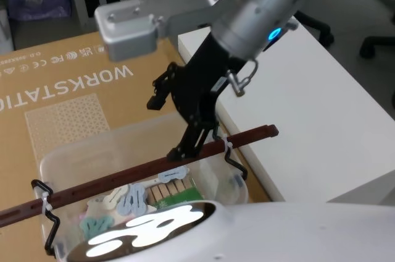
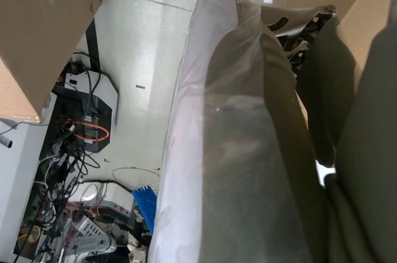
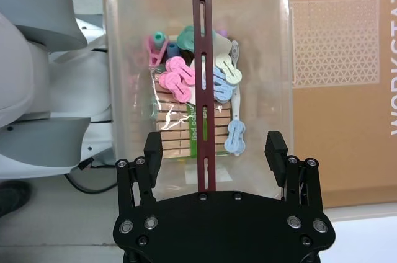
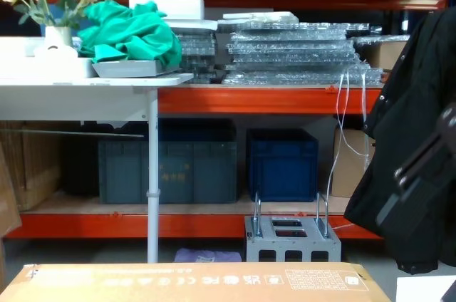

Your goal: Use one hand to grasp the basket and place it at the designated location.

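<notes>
Basket (image 1: pixel 99 144) sits on the cardboard box (image 1: pixel 74 89), at its near edge, with clothes pegs (image 3: pixel 177 77) inside. To grip well, I judge the jaws should close squarely on the middle of the reddish handle (image 1: pixel 123 178), so the basket lifts level. Right gripper (image 3: pixel 214 146) hangs over the box, pointing down, released and wide, straddling the handle

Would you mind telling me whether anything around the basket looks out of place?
Nothing stands out: the basket sits upright on the cardboard box, its pegs jumbled but all inside, and the right gripper straddles the handle, open.
</notes>
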`<action>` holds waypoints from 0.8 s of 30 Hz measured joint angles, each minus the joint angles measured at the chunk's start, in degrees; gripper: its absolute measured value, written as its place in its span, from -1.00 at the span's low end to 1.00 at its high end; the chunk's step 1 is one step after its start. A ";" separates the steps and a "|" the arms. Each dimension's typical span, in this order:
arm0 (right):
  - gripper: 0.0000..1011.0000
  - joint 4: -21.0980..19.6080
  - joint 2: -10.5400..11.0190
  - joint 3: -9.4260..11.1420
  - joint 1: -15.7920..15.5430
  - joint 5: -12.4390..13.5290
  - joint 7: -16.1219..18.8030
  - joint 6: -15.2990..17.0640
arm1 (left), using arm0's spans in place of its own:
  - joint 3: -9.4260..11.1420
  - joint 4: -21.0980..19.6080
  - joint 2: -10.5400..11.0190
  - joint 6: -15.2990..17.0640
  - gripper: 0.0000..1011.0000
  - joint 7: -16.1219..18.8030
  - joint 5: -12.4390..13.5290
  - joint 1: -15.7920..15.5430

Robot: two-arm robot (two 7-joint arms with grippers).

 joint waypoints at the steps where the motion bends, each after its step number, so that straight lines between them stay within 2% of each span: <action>1: 0.98 0.26 -0.96 -0.33 -0.32 -0.97 0.32 0.61 | 0.00 -0.01 0.00 0.00 -1.00 0.00 0.00 0.00; 6: 0.98 1.53 -4.24 -2.12 -1.11 -4.43 1.44 2.73 | 0.00 -0.02 0.00 0.00 -1.00 0.00 -0.01 0.00; 10: 0.98 2.22 -5.71 -3.17 -1.21 -5.88 1.78 3.65 | 0.00 -0.03 0.00 0.00 -1.00 0.00 0.00 0.00; 12: 0.98 3.03 -7.16 -4.35 -1.24 -7.29 1.99 4.54 | 0.00 -0.01 0.00 0.00 -1.00 0.00 0.00 0.00; 24: 0.98 6.82 -12.76 -8.83 -1.10 -10.97 2.87 8.07 | 0.00 -0.02 0.00 0.00 -1.00 0.00 0.00 0.00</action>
